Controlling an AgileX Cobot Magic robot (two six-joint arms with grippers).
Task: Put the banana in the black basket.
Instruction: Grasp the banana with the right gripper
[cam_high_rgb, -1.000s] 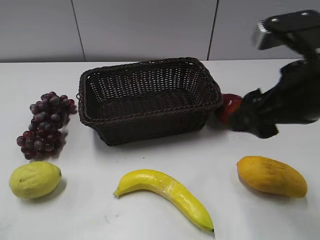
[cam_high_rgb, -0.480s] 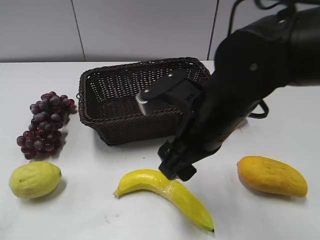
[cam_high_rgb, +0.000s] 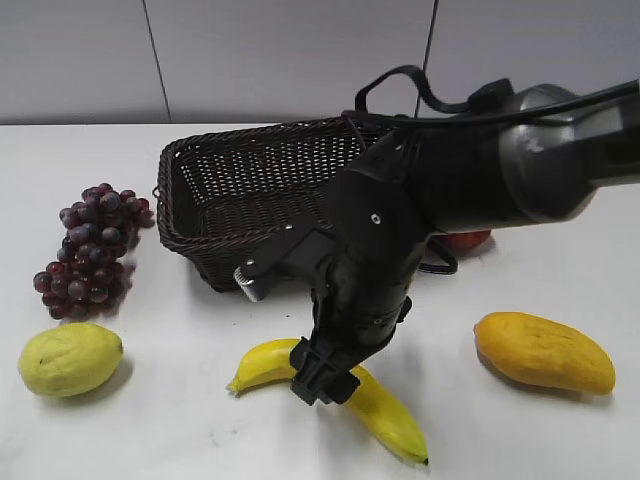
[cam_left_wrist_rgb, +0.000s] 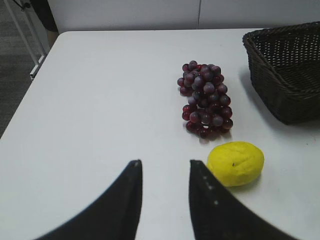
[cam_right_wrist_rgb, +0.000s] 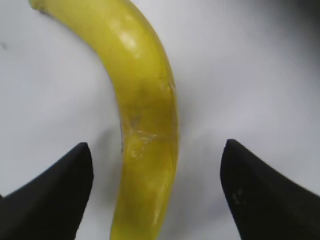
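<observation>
Exterior view: a long, curved, glossy yellow banana (cam_high_rgb: 385, 410) is seen lying flat on the white table (cam_high_rgb: 180, 430), in front of the rectangular dark woven wicker basket (cam_high_rgb: 215, 195), which stands apart from it further back. The right arm is stretched down across the middle of the scene, and its black gripper (cam_high_rgb: 325, 375) is placed directly over the middle of the banana, hiding that part of the fruit. A bunch of dark purple grapes (cam_high_rgb: 90, 250) is set to the left of the basket, a round yellow-green lemon (cam_high_rgb: 68, 358) is laid in front of the grapes, and a plump orange-yellow mango (cam_high_rgb: 543, 352) is laid at the right. A red fruit (cam_high_rgb: 468, 240) is partly seen behind the arm, just beside the basket's right end.

From the right wrist view, the two black fingers (cam_right_wrist_rgb: 52, 192) are spread wide, one on each side of the banana (cam_right_wrist_rgb: 145, 115), with bare table visible between each finger and the fruit; nothing is gripped.

From the left wrist view, the left gripper (cam_left_wrist_rgb: 164, 172) is held above the table with its fingers parted and nothing between them; the lemon (cam_left_wrist_rgb: 235, 163), the grapes (cam_left_wrist_rgb: 206, 99) and a corner of the basket (cam_left_wrist_rgb: 287, 70) are seen beyond it.
</observation>
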